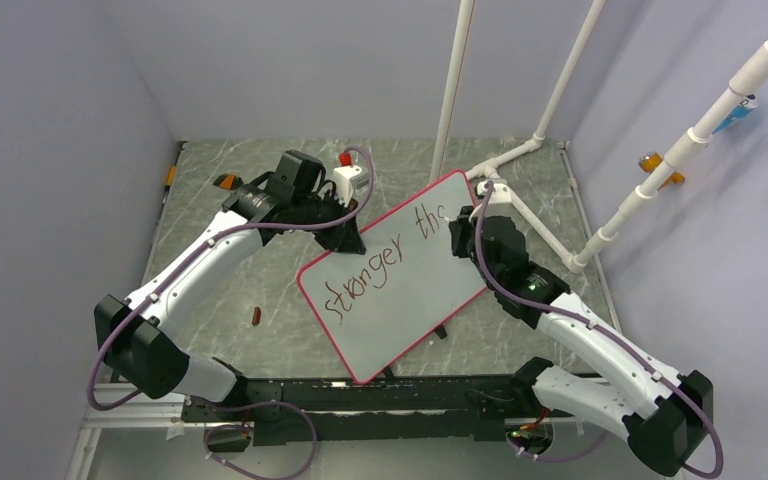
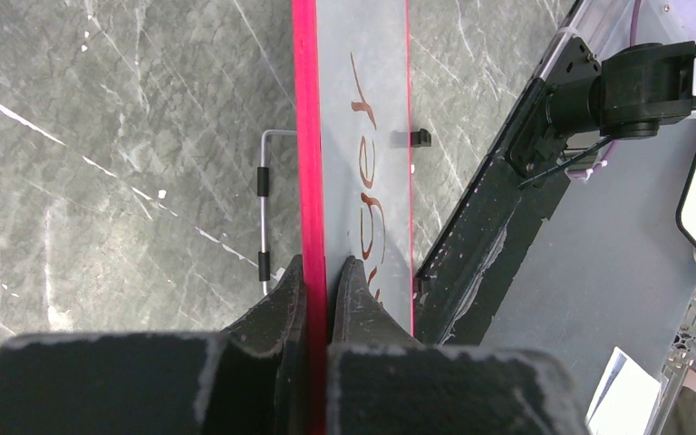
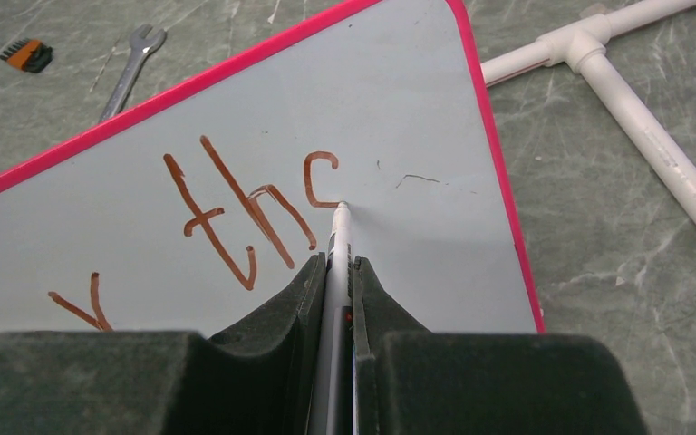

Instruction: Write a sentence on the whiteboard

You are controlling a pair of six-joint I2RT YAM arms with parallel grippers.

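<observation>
Peering from overhead, you see the right gripper [image 3: 337, 261] left of its own wrist, and the second word shows up to the marker tip. The wrist view shows it closer: jaws clamped tight on a white marker [image 3: 340, 237], tip touching the whiteboard [image 1: 410, 310] at the foot of a half-formed curve after "th". The sentence [image 1: 375, 272] reads "stronger th" so far in dark red. Only the tail of "stronger" shows at that view's lower left.

Over on the left, the left gripper [image 2: 323, 263] is pinched onto the board's pink rim. Its camera sees the board nearly edge-on, so the letters squash into slivers. The board sits diagonally mid-table, between the arms.

Underneath is a grey-green marbled table [image 1: 280, 340] with pale lilac walls around it. White pipes [image 3: 634, 118] lie beyond the board, a wrench [image 3: 131, 68] sits nearby, and a small red object [image 1: 255, 316], too small to identify, lies left of the board.
</observation>
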